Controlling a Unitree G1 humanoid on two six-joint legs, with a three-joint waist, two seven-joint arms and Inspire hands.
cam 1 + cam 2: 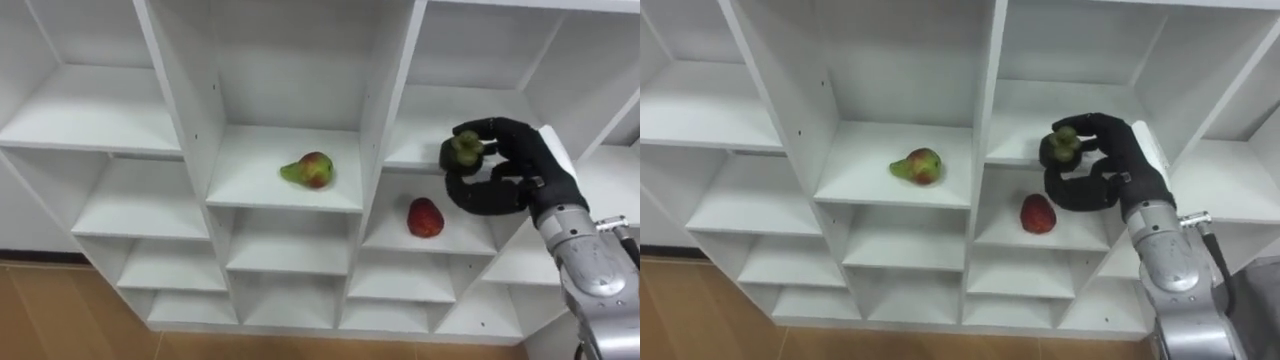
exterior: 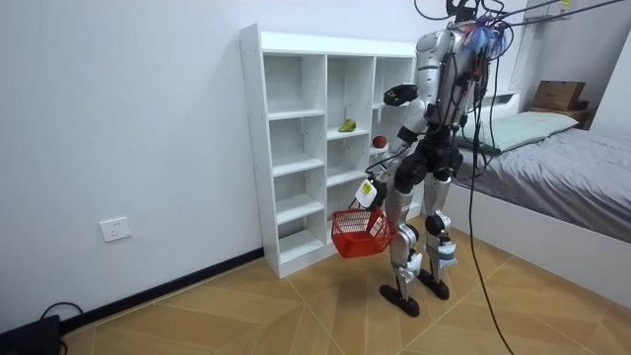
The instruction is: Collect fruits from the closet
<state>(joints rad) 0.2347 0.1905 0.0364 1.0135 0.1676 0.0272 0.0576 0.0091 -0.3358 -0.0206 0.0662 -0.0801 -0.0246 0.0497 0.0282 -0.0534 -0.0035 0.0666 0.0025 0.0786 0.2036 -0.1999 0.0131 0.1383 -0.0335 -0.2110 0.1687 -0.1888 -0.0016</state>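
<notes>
The robot stands facing a white shelf unit (image 1: 388, 110), close in front of it, with a bed (image 2: 552, 158) behind it on the room view's right. Its right hand (image 1: 517, 150) is raised to the right-hand column of compartments and is clenched round a small dark fruit with a green cap (image 1: 465, 150), pinched between thumb and curled fingers (image 1: 480, 128) at the front edge of a shelf board (whether the fruit touches the board I cannot tell). In the compartment just below that board, a red fruit (image 1: 425, 217) lies on its shelf, apart from the hand. One column to the left, a green pear with a red blush (image 1: 309, 170) lies on its side in the middle compartment, its narrow end pointing left. In the room view, a red basket (image 2: 361, 233) hangs low at thigh height beneath the left hand (image 2: 372, 186), between the robot and the shelf unit; how that hand grips it I cannot tell.
</notes>
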